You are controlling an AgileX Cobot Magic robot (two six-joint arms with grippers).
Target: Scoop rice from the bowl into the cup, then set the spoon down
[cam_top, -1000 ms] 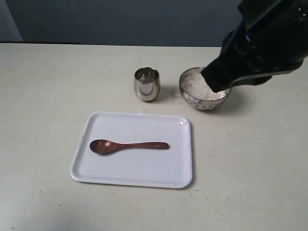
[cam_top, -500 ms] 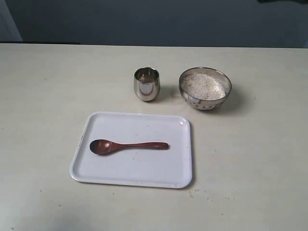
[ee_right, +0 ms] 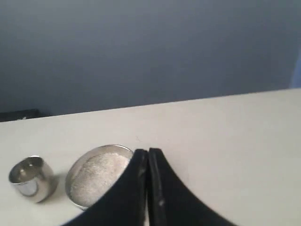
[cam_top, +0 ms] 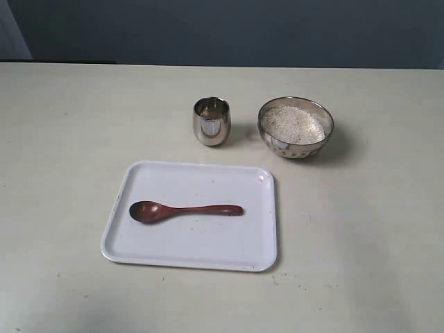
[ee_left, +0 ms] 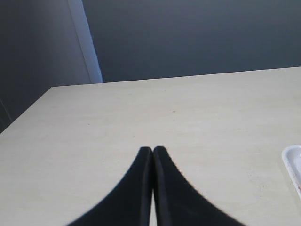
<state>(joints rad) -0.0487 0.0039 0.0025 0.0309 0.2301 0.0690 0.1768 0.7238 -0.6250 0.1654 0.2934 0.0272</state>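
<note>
the left gripper (ee_left: 152, 149) hangs over a bare stretch of the pale table (ee_left: 211, 108), its two black fingers pressed flat together from tip to root and clenched on nothing. a white corner of the tray (ee_left: 292, 162) just shows at the edge of its wrist view. in the exterior view the tray lies flat on the near part of the table, a white rectangle with rounded corners and a low raised rim. the spoon (cam_top: 184, 209) rests on it, untouched, about in the middle. its oval end is to the left with the hollow facing up, and its slim handle runs to the right along the tray's long side. beyond the tray's far edge and apart from it, the cup (cam_top: 211, 122) stands upright on the table. its inside is all reflections, so i cannot tell whether anything is in it. just to its right, with a small gap between them, sits the bowl (cam_top: 296, 149), wider and also upright, and the rice (cam_top: 293, 125) fills it in a low white mound nearly to the rim. a few tiny specks dot the table by the tray's near right corner, too small to make out. the right gripper (ee_right: 147, 151) is likewise clamped with finger against finger, grasping nothing. in its wrist view its tips show against the bowl's rim on the side away from the cup.
</note>
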